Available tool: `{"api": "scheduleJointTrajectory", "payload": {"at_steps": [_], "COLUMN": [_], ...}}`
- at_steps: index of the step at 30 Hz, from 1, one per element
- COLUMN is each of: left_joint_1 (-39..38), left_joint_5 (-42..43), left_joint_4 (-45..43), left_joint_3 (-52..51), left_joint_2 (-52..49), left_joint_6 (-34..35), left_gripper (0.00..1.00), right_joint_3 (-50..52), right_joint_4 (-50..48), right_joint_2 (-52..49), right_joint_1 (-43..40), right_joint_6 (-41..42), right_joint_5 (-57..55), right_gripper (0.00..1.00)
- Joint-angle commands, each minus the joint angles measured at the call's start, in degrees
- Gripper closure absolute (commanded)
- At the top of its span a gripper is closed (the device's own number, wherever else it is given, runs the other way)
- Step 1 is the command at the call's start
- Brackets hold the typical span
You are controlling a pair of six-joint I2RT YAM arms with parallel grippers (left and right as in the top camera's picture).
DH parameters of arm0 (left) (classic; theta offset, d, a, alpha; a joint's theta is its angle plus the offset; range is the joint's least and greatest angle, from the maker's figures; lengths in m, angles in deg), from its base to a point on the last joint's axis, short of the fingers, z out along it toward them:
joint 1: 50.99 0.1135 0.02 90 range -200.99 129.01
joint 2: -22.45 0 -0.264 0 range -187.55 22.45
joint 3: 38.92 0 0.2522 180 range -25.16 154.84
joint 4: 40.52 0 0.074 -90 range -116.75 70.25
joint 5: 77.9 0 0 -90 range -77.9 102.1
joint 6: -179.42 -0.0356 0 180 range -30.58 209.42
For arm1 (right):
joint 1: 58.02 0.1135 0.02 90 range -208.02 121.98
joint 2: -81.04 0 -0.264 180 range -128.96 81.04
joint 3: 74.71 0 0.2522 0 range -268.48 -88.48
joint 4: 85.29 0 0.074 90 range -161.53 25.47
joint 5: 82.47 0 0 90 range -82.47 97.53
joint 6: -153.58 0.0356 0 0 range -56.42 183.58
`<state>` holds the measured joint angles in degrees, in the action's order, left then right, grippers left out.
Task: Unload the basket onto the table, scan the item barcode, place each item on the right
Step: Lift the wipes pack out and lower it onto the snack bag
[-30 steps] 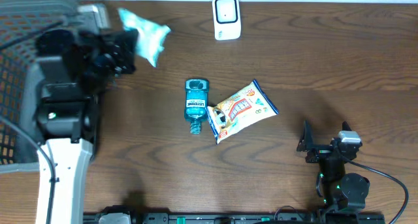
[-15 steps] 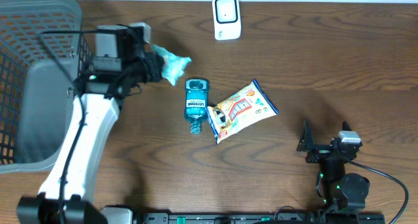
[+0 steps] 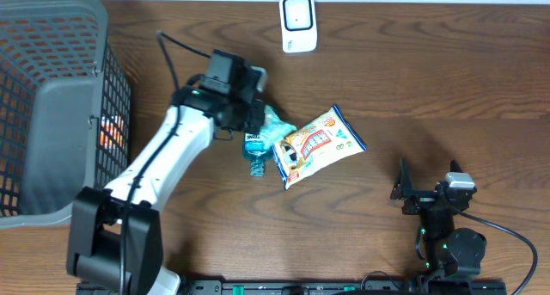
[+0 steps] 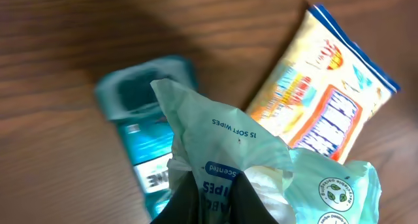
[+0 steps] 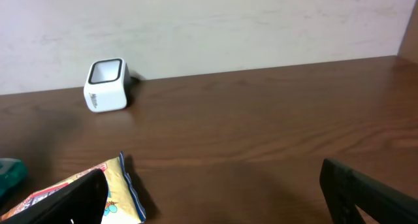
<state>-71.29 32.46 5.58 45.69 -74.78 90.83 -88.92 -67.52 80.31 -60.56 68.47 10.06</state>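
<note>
My left gripper (image 3: 258,116) is shut on a pale green pack of wipes (image 3: 275,127). It holds the pack just above a blue mouthwash bottle (image 3: 255,154) and the left end of a yellow snack bag (image 3: 320,144). In the left wrist view the dark fingers (image 4: 188,204) pinch the wipes pack (image 4: 222,139), with the bottle (image 4: 140,126) and the snack bag (image 4: 326,100) underneath. The white barcode scanner (image 3: 298,23) stands at the back middle. My right gripper (image 3: 427,190) rests open at the front right, its view showing the scanner (image 5: 106,84) far off.
A grey mesh basket (image 3: 51,97) fills the left side of the table, with something orange inside. The snack bag's corner (image 5: 98,191) lies by my right gripper's left finger (image 5: 59,204). Bare wood spreads to the right of the scanner.
The left arm has swung from over the basket to the right and forward, carrying the wipes pack to above the bottle and snack bag. The right arm has not moved.
</note>
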Motion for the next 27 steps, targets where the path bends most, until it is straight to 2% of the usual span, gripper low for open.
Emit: {"api": "scheduleJointTrajectory", "payload": {"at_steps": [1,6,14,15,17,18,23,25,27], "left_joint_1": [-3.7,-6.9,-9.0,-9.2,-9.3,-9.3,-9.3,-9.3,-9.3], "left_joint_5": [-0.6,-0.8,-4.6,-4.6,-4.6,-4.6,-4.6,-4.6,-4.6], "left_joint_4": [-0.5,-0.6,0.2,0.4,0.4,0.4,0.2,0.2,0.2], "left_joint_3": [0.6,0.6,0.6,0.6,0.6,0.6,0.6,0.6,0.6], "left_joint_2": [-1.0,-2.9,-9.3,-9.9,-11.0,-11.2,-10.8,-10.8,-10.8], "left_joint_6": [-4.4,-6.9,-6.8,-6.8,-6.8,-6.8,-6.8,-6.8,-6.8], "left_gripper": [0.93,0.93,0.93,0.88,0.54,0.47,0.25,0.09,0.06], "right_joint_3": [0.1,0.1,0.1,0.1,0.1,0.1,0.1,0.1,0.1], "right_joint_4": [0.1,0.1,0.1,0.1,0.1,0.1,0.1,0.1,0.1], "right_joint_2": [0.1,0.1,0.1,0.1,0.1,0.1,0.1,0.1,0.1], "right_joint_1": [-0.2,-0.2,-0.2,-0.2,-0.2,-0.2,-0.2,-0.2,-0.2], "right_joint_6": [-0.9,-0.9,-0.9,-0.9,-0.9,-0.9,-0.9,-0.9,-0.9], "right_joint_5": [-0.5,-0.5,-0.5,-0.5,-0.5,-0.5,-0.5,-0.5,-0.5], "right_gripper": [0.01,0.01,0.01,0.01,0.01,0.01,0.01,0.01,0.01]}}
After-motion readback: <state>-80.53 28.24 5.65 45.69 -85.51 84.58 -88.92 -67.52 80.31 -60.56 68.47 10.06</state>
